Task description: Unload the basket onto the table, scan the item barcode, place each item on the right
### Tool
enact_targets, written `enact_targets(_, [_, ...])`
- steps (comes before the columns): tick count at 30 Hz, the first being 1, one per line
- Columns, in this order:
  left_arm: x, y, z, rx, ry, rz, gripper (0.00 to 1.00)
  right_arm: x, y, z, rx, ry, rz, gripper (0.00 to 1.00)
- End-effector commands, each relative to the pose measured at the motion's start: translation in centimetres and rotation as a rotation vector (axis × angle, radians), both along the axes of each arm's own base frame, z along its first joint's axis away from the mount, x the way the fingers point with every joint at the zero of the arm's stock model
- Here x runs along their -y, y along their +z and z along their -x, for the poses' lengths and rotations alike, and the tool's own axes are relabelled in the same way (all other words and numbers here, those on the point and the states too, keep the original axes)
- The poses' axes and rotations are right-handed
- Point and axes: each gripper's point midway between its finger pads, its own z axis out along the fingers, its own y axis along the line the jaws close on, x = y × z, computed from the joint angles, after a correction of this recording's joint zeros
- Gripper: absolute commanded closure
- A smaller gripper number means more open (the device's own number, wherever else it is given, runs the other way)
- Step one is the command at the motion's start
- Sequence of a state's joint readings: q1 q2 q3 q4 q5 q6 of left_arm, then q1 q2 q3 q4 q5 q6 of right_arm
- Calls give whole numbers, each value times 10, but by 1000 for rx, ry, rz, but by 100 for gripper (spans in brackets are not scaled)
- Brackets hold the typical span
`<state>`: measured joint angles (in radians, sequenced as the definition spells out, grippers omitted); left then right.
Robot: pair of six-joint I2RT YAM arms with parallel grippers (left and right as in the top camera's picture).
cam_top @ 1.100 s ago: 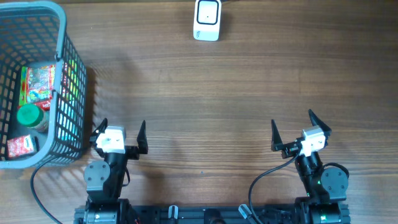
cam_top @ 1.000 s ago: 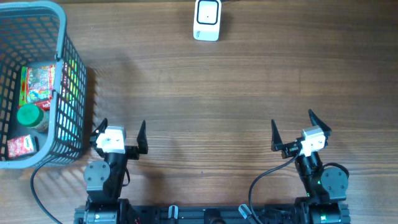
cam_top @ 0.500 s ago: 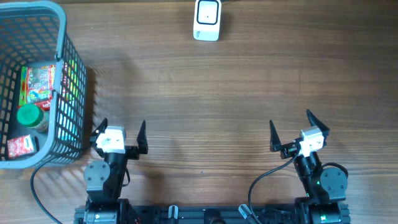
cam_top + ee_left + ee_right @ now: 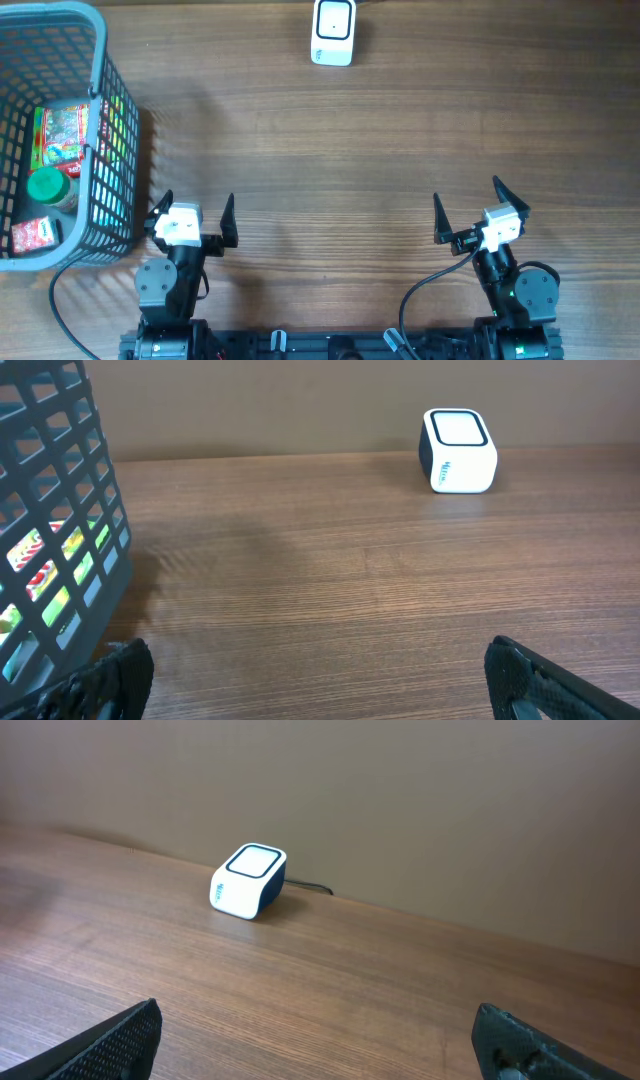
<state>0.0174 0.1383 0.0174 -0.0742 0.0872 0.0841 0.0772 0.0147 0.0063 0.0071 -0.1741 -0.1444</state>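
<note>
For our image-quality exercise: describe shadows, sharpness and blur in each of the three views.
Overhead: even light, sharp, the basket throwing a soft shadow rightward onto the table. Left wrist: scanner crisp, left tool with fingertips dark and blurred in the bottom corners. Right wrist: similar blur on the right tool.

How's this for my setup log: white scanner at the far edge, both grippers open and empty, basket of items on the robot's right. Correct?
No: the overhead view shows the basket on the robot's left, beside the left gripper. The scanner and open, empty grippers are as stated.
</note>
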Motion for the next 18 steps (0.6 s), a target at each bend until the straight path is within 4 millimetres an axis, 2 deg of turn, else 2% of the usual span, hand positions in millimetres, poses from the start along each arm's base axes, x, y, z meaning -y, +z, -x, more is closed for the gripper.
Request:
enact_targets(1, [0,6,1,40,4,8,0,2,1,0,9,-13,10,0])
enact_targets(11, [0,25,4,124,4,7,0,2,1,0,9,-13,10,0])
enact_targets(18, [0,26,4,125,4,7,0,2,1,0,9,-13,10,0])
